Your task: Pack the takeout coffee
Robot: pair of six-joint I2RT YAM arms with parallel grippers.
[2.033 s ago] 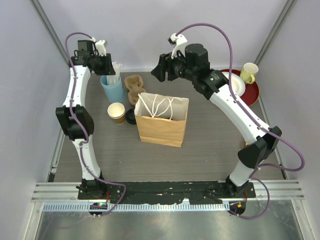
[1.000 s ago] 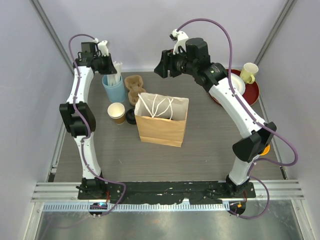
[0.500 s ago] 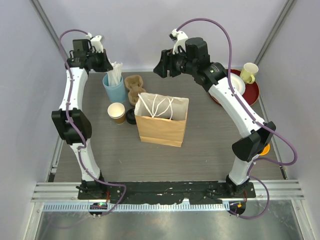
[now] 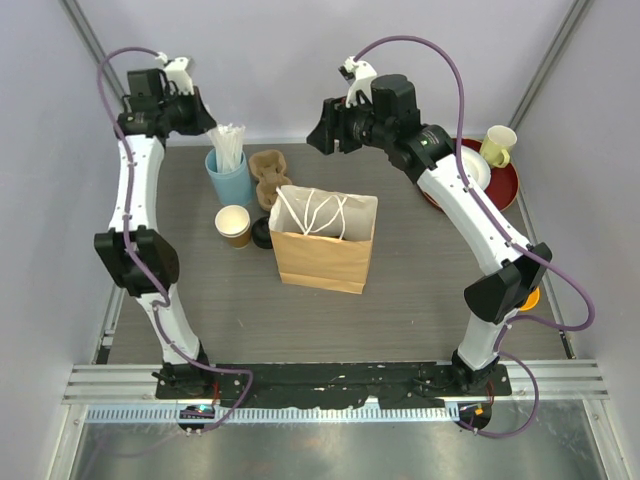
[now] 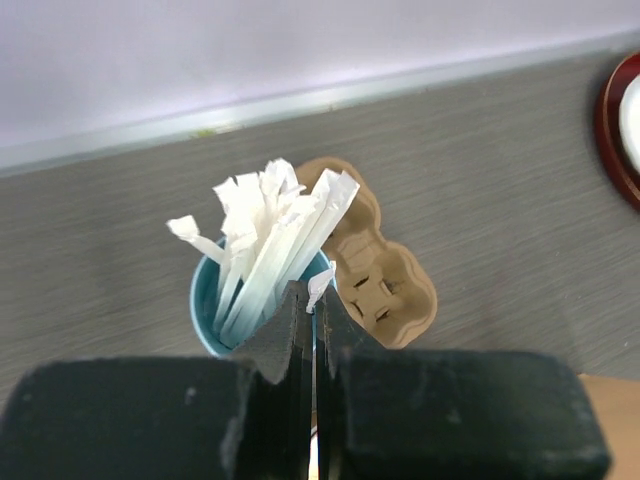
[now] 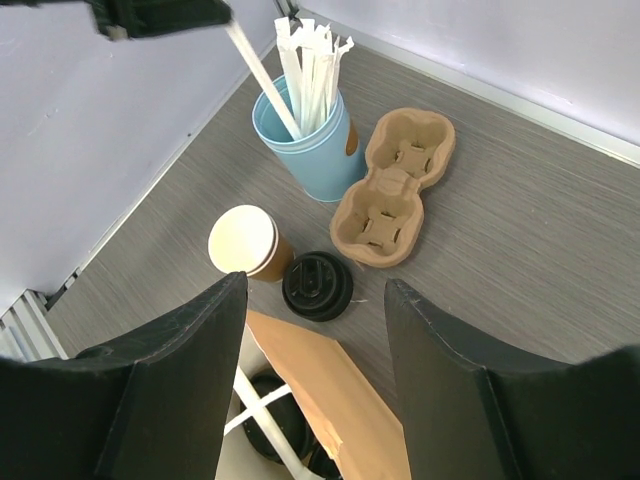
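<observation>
Left gripper (image 5: 310, 305) pinching one white straw (image 6: 262, 75) over the blue cup (image 4: 228, 180), upper left.
Right gripper (image 4: 315, 137) gapes wide, upper centre; lidless kraft cup (image 4: 233, 224) stands left of the paper bag (image 4: 322, 255), black lid (image 4: 262, 236) just beside.

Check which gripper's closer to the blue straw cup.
Left. The left gripper sits just above the blue cup, shut on a straw; the right gripper hangs open well to its right, past the cardboard carrier.

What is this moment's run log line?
left gripper: shut on white paper-wrapped straw, lower end in light-blue cup | right gripper: open, empty | brown paper cup: unlidded, beside brown paper bag
</observation>
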